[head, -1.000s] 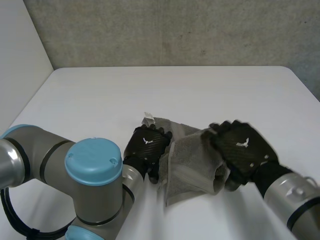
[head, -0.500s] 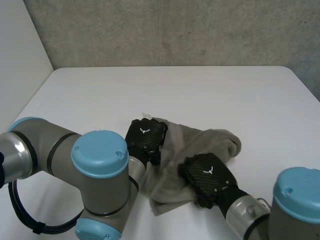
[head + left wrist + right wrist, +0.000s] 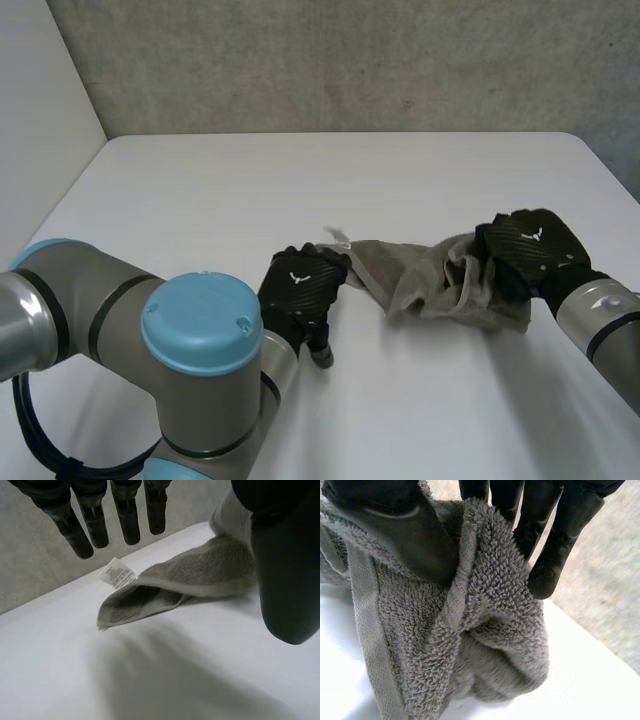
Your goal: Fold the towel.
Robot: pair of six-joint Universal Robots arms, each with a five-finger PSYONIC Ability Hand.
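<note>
Right hand (image 3: 527,248) grips the towel (image 3: 432,281) at its right end. In the right wrist view the thumb (image 3: 395,527) and the fingers (image 3: 559,540) are closed on a raised fold of grey terry (image 3: 485,605), pinching it between them, and the rest of the cloth hangs bunched below the palm.

In the head view the towel is rumpled, its right end held up off the white table (image 3: 300,180), stretching from the right hand toward the left hand (image 3: 298,290) and narrowing to a corner just beside the left fingertips.

The left hand rests low over the table with its fingers (image 3: 127,517) straight and spread and holding nothing. In the left wrist view the towel's corner (image 3: 150,592) lies just past those fingertips, doubled over on itself, with a small white label (image 3: 118,573) at its edge. The left thumb (image 3: 285,575) stands beside the cloth; I cannot tell whether it touches it.
</note>
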